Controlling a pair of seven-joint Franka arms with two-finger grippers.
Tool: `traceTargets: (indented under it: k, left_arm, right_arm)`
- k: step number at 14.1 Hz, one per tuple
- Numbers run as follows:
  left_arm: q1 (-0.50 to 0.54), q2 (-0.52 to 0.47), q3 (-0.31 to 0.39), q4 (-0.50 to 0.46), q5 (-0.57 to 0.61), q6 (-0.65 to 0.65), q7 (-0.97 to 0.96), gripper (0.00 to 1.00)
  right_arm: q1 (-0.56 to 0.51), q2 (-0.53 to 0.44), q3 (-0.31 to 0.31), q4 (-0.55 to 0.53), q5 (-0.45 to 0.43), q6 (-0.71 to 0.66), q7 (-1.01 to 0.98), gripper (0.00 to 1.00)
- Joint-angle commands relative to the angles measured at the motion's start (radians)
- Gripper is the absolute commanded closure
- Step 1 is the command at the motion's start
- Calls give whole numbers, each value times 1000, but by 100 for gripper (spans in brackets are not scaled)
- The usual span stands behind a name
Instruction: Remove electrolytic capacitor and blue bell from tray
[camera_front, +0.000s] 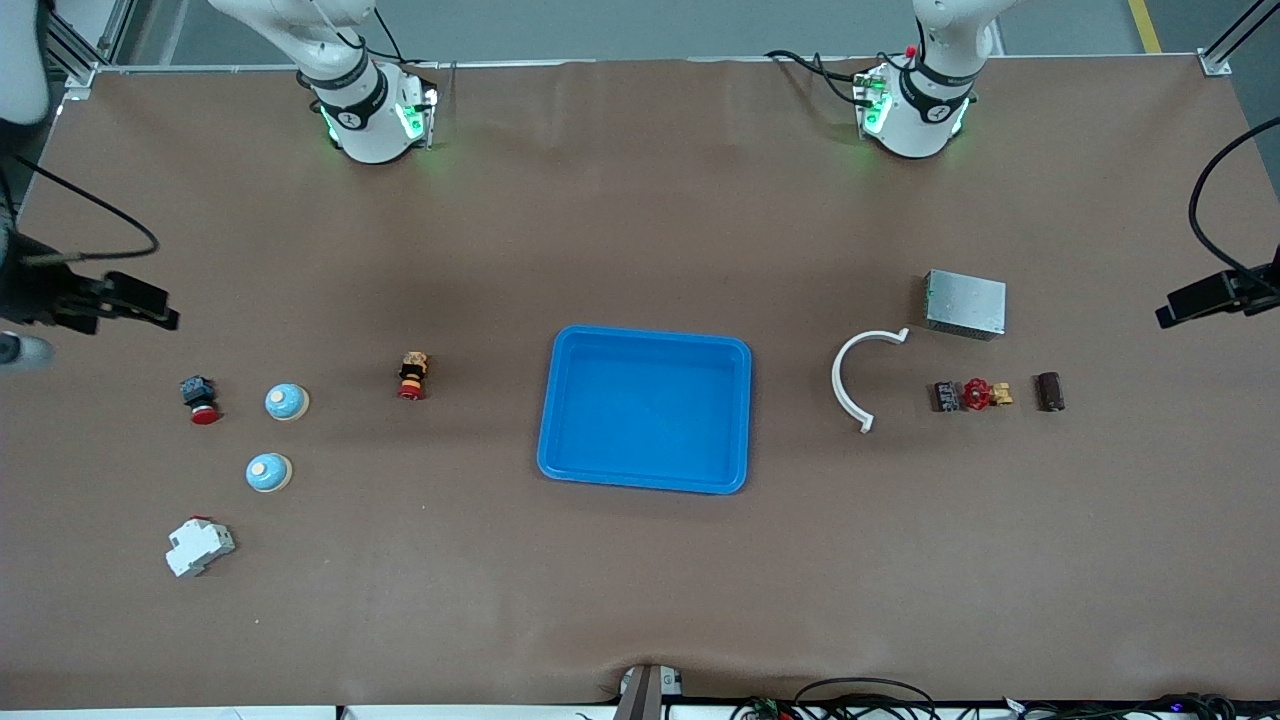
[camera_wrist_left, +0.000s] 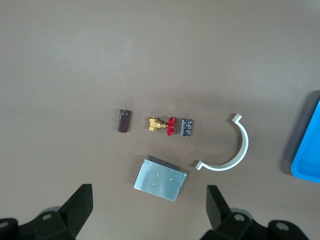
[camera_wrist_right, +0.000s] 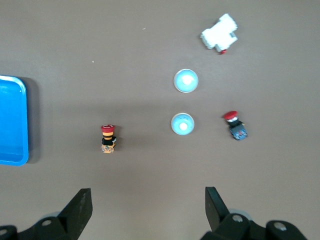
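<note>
Your left gripper (camera_wrist_left: 147, 210) hangs high with fingers spread over the metal box (camera_wrist_left: 160, 178); your right gripper (camera_wrist_right: 147, 212) hangs spread too. Both hands are cut off in the front view. On the brown table (camera_front: 640, 200), the empty blue tray (camera_front: 560, 420) sits mid-table, the capacitor (camera_front: 1048, 391) toward the left arm's end, two bells (camera_front: 287, 402) (camera_front: 268, 472) toward the right arm's.

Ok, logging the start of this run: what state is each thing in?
blue tray: empty.
capacitor: lying on the table, untouched.
two bells: upright on the table, apart.
left tool: open, holding nothing, above the metal box.
right tool: open, holding nothing.
</note>
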Motion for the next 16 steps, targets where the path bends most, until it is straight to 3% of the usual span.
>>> traceTargets:
  k: [1, 6, 7, 10, 12, 16]
  left_arm:
    - [-5, 17, -10, 22, 15, -10, -7, 0]
    - [-51, 8, 4, 19, 11, -14, -66, 0]
    - [-110, 3, 54, 19, 15, -20, -104, 0]
    - [-351, -11, 314, 19, 0, -36, -148, 0]
    - [-468, -14, 442, 17, -27, -37, -145, 0]
    - [-473, -14, 449, 11, -63, -71, -120, 0]
  right_arm:
    - [-32, -83, 11, -34, 2, -33, 5, 0]
    - [-32, -175, -15, -92, 8, -55, 12, 0]
    - [-32, -187, -17, -98, 8, -55, 11, 0]
    - [-29, -217, -18, -104, -6, -41, -2, 0]
    - [-23, -220, -14, -103, -45, -14, -18, 0]
    - [-20, -249, -11, -136, -53, 11, -18, 0]
